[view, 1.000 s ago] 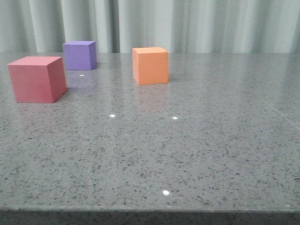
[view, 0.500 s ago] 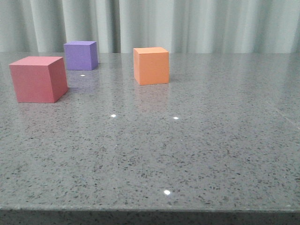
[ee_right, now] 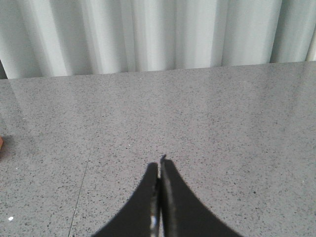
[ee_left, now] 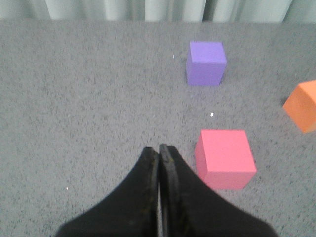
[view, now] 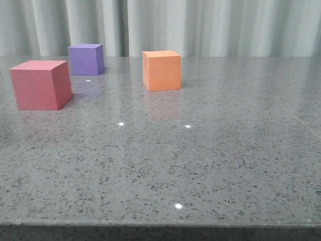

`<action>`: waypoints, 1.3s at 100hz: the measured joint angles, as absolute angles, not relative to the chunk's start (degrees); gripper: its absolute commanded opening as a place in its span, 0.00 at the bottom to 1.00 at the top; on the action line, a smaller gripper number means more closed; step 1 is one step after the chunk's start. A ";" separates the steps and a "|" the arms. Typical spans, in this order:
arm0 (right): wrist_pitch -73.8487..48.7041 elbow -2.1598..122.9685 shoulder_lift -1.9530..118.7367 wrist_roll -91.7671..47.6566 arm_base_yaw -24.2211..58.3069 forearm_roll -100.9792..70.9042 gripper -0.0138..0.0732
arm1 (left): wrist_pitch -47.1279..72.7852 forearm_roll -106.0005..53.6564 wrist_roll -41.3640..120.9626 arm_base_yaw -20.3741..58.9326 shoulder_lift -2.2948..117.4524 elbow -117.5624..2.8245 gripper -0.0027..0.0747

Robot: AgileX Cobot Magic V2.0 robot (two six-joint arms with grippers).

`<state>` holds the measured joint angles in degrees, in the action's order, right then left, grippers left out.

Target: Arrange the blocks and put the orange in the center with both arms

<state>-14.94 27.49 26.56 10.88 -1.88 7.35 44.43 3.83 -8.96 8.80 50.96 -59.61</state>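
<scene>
The red-pink cube (view: 40, 84) sits at the left of the grey table, the purple cube (view: 86, 58) behind it, and the orange cube (view: 161, 70) near the middle back. No gripper shows in the front view. In the left wrist view my left gripper (ee_left: 159, 149) is shut and empty, just beside the red-pink cube (ee_left: 224, 158); the purple cube (ee_left: 206, 62) lies farther off and the orange cube (ee_left: 303, 105) is cut by the frame edge. In the right wrist view my right gripper (ee_right: 160, 165) is shut and empty over bare table.
The speckled grey table (view: 200, 160) ends in a front edge at the bottom of the front view. A pale pleated curtain (view: 200, 25) hangs behind the table's back edge. A sliver of orange (ee_right: 1, 143) shows at the right wrist view's edge.
</scene>
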 measured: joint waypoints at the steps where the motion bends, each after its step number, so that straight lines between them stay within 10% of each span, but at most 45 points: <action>1: -14.94 27.49 26.56 10.88 -1.88 7.35 0.08 | 44.59 3.83 -8.96 8.80 51.09 -59.61 0.10; 29: -14.94 27.49 26.56 10.88 -1.88 7.35 0.08 | 48.96 4.32 -8.96 8.80 54.61 -59.61 0.97; 67: -14.84 27.49 26.56 10.88 -1.88 7.35 0.08 | 48.77 4.32 -8.96 8.80 55.01 -59.61 0.75; 130: -14.84 27.49 26.56 10.88 -1.88 7.35 0.08 | 48.39 -0.76 -13.34 23.39 75.19 -76.93 0.75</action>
<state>-14.84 27.49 26.56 10.88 -1.88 7.35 48.39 -0.76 -13.34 23.39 75.19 -76.93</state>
